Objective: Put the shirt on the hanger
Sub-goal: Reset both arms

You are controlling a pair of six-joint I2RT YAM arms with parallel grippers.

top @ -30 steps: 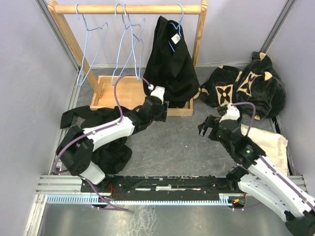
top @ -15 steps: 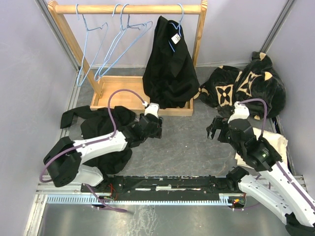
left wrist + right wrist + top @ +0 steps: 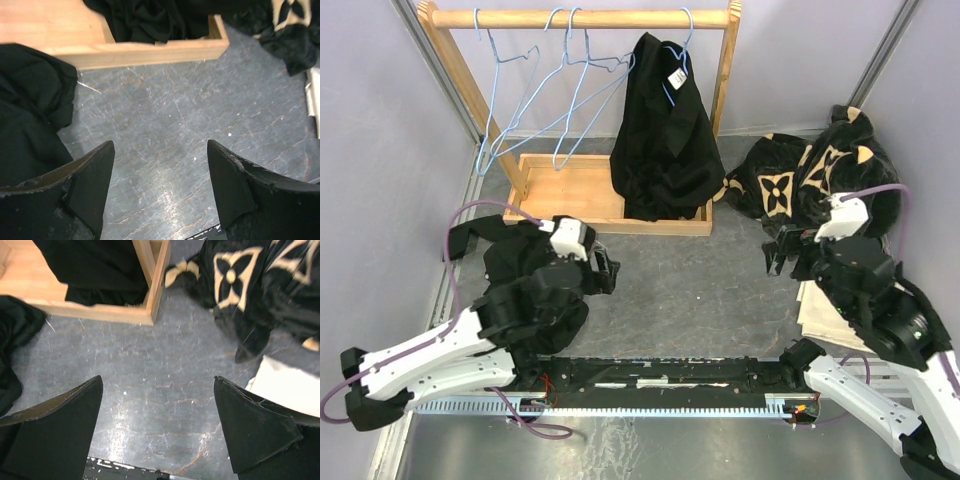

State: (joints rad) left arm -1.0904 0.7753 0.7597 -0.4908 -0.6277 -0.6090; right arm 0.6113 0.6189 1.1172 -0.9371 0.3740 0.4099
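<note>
Left pincer (image 3: 610, 272) and right pincer (image 3: 778, 256) drew back from rack (image 3: 620, 18); empty hangers (image 3: 588, 58) swung.

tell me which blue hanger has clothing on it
The rightmost hanger, beside the rack's right post: a black shirt drapes it, the other hangers hang bare.

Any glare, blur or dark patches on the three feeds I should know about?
Top external: even light, sharp, though the hanging shirt is a near-featureless black. Left wrist: pale sheen on the table low in the frame, otherwise clear. Right wrist: similar sheen low centre; the flower-patterned garment looks slightly soft at the right edge.
</note>
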